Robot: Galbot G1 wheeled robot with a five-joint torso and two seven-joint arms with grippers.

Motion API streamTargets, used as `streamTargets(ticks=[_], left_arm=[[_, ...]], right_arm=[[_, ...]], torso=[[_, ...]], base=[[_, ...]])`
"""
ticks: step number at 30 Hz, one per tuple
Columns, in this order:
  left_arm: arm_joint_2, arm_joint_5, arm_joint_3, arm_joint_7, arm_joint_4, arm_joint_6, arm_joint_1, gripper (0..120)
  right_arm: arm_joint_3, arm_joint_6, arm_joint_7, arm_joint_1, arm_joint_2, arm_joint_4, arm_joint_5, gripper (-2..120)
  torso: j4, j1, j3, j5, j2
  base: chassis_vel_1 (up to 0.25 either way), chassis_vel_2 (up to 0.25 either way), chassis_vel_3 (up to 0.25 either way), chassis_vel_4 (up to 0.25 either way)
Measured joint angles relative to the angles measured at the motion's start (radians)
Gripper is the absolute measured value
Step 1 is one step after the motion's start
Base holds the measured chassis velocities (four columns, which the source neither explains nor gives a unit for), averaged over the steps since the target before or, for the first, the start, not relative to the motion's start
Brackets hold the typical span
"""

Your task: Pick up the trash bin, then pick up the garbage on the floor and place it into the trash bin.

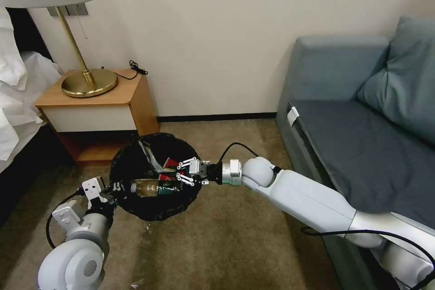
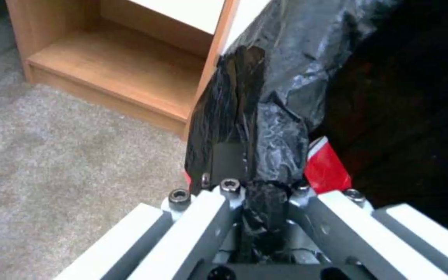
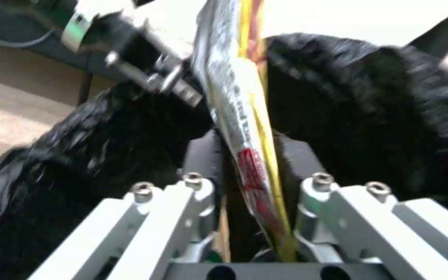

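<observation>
The trash bin [image 1: 136, 206], lined with a crinkled black bag [image 2: 286, 89], hangs just above the carpet in front of the nightstand. My left gripper [image 1: 116, 187] [image 2: 255, 173] is shut on its near-left rim and bag. Over the bin's right side, my right gripper [image 1: 185, 173] [image 3: 250, 153] is opening around a flat silver, yellow and red wrapper [image 3: 237, 101], which points into the bag [image 3: 379, 109]. Inside the bin lie a clear plastic bottle [image 1: 148, 187] and a red wrapper [image 1: 170, 163] [image 2: 328, 167].
A wooden nightstand [image 1: 108, 99] [image 2: 105, 74] with a brass lamp [image 1: 88, 82] stands right behind the bin, a bed with white sheets [image 1: 18, 99] to its left. A grey-blue sofa [image 1: 358, 136] flanks my right arm. Open carpet [image 1: 217, 244] lies in front.
</observation>
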Motion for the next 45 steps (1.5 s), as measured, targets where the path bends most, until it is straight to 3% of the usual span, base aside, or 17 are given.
streamTargets(ticks=[4, 7, 14, 15, 16, 20, 23, 28, 29, 30, 32, 34, 35, 36, 38, 45], left_arm=[[-0.003, 0.001, 0.006, 0.0, 0.004, 0.0, -0.002, 1], [-0.003, 0.001, 0.005, -0.002, 0.006, 0.0, -0.003, 1], [-0.001, -0.002, 0.001, -0.007, 0.008, 0.001, -0.004, 1], [0.0, -0.005, 0.0, -0.011, 0.008, 0.003, -0.004, 1], [0.0, -0.005, 0.0, -0.011, 0.008, 0.003, -0.004, 1], [0.006, -0.027, -0.009, -0.024, 0.018, 0.015, -0.005, 1], [0.01, -0.043, -0.013, -0.029, 0.023, 0.021, -0.006, 1], [0.018, -0.118, -0.026, -0.057, 0.037, 0.05, -0.01, 1], [0.019, -0.179, -0.034, -0.081, 0.038, 0.069, -0.008, 1], [0.019, -0.179, -0.034, -0.081, 0.038, 0.069, -0.008, 1], [0.019, -0.297, -0.05, -0.151, 0.04, 0.111, -0.007, 1], [0.019, -0.32, -0.054, -0.168, 0.04, 0.124, -0.007, 1], [0.017, -0.374, -0.061, -0.22, 0.042, 0.152, -0.004, 1], [0.017, -0.374, -0.061, -0.22, 0.042, 0.152, -0.004, 1], [0.015, -0.432, -0.064, -0.308, 0.066, 0.182, -0.009, 1], [0.008, -0.456, -0.058, -0.368, 0.117, 0.2, -0.023, 1]], right_arm=[[-0.003, 0.002, 0.003, 0.014, 0.0, 0.002, 0.005, 41], [-0.004, 0.009, 0.004, 0.028, -0.012, 0.019, 0.013, 58], [-0.006, 0.008, 0.009, 0.032, -0.026, 0.037, 0.024, 76], [0.001, 0.014, 0.011, 0.031, -0.03, 0.044, 0.032, 86], [0.001, 0.014, 0.011, 0.031, -0.03, 0.044, 0.032, 86], [0.078, 0.02, -0.017, 0.029, -0.075, 0.107, 0.068, 99], [0.109, 0.021, -0.017, 0.028, -0.1, 0.15, 0.092, 99], [0.198, 0.036, 0.085, 0.007, -0.155, 0.269, 0.17, 100], [0.255, 0.033, 0.204, -0.018, -0.169, 0.303, 0.179, 100], [0.255, 0.033, 0.204, -0.018, -0.169, 0.303, 0.179, 100], [0.364, -0.013, 0.399, -0.073, -0.156, 0.296, 0.152, 100], [0.382, -0.024, 0.434, -0.084, -0.148, 0.29, 0.147, 100], [0.417, -0.052, 0.52, -0.11, -0.127, 0.277, 0.14, 100], [0.417, -0.052, 0.52, -0.11, -0.127, 0.277, 0.14, 100], [0.46, -0.072, 0.594, -0.17, -0.105, 0.275, 0.125, 100], [0.484, -0.049, 0.599, -0.266, -0.113, 0.29, 0.064, 100]], torso=[[0.0001, 0.0, 0.0, 0.0, 0.0], [-0.0001, 0.0, 0.0, 0.0, 0.0], [-0.0001, 0.0, 0.0, 0.0002, 0.0], [0.0, 0.0, 0.0, 0.0001, 0.0], [0.0, 0.0, 0.0, 0.0001, 0.0], [-0.0001, 0.0, 0.0, 0.0001, 0.0], [-0.0002, 0.0, 0.0, 0.0001, 0.0], [-0.0002, 0.0, 0.0, 0.0001, 0.0], [-0.0003, 0.0, 0.0, -0.0001, 0.0], [-0.0003, 0.0, 0.0, -0.0001, 0.0], [-0.0004, 0.0, 0.0, 0.0002, 0.0], [-0.0003, 0.0, 0.0, 0.0001, 0.0], [0.0, 0.0, 0.0, 0.0003, 0.0], [0.0, 0.0, 0.0, 0.0003, 0.0], [0.0002, 0.0, 0.0, 0.0, 0.0], [-0.0003, 0.0, 0.0, 0.0, 0.0]], base=[[0.0, 0.0, 0.0, 0.0], [0.0, 0.0, 0.0, 0.0], [0.0, 0.0, 0.0, 0.0], [0.0, 0.0, 0.0, 0.0], [0.0, 0.0, 0.0, 0.0], [0.0, 0.0, 0.0, 0.0], [0.0, 0.0, 0.0, 0.0], [0.0, 0.0, 0.0, 0.0], [0.0, 0.0, 0.0, 0.0], [0.0, 0.0, 0.0, 0.0], [0.0, 0.0, 0.0, 0.0], [0.0, 0.0, 0.0, 0.0], [0.0, 0.0, 0.0, 0.0], [0.0, 0.0, 0.0, 0.0], [0.0, 0.0, 0.0, 0.0], [0.0, 0.0, 0.0, 0.0]])
